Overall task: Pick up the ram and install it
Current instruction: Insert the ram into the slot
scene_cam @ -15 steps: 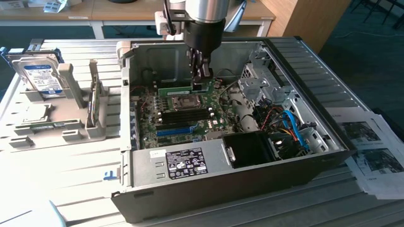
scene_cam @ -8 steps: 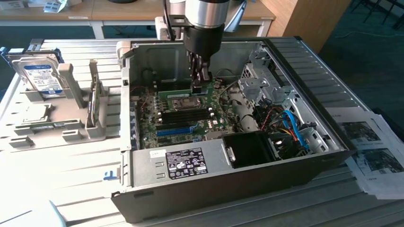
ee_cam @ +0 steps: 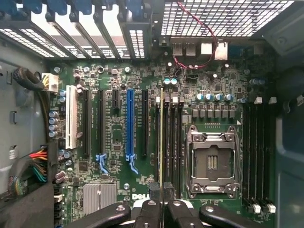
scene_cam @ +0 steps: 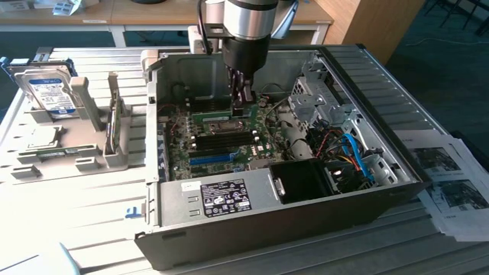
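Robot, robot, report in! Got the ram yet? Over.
Pincer shut on the ram. Ram edge-down over black memory slots. Nothing blocking seen.

Pale wooden desks [scene_cam: 153, 16] stand on dark teal carpet [scene_cam: 450, 69].

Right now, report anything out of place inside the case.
The socket is bare: no chip or cooler on it. The ram, gripped by the claw, stands edge-on along the slots, not askew. Nothing looks damaged.
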Controlling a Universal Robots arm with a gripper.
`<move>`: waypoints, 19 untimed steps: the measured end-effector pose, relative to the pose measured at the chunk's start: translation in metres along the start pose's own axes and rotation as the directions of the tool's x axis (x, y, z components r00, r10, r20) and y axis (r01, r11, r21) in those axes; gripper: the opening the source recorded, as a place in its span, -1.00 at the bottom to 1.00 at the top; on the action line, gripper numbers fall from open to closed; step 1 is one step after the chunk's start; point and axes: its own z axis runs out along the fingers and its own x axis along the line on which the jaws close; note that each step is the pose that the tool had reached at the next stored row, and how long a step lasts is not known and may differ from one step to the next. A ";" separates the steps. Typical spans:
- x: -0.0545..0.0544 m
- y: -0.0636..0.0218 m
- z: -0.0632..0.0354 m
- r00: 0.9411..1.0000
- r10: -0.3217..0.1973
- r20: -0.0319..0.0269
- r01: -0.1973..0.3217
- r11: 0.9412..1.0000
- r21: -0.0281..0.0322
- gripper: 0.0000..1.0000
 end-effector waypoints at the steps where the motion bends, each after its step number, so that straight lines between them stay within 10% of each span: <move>1: 0.000 0.0000 0.0009 1.000 0.000 0.000 0.000 1.000 0.000 -0.76; 19: 0.000 -0.0001 0.0149 1.000 0.000 0.000 0.000 1.000 0.000 -0.76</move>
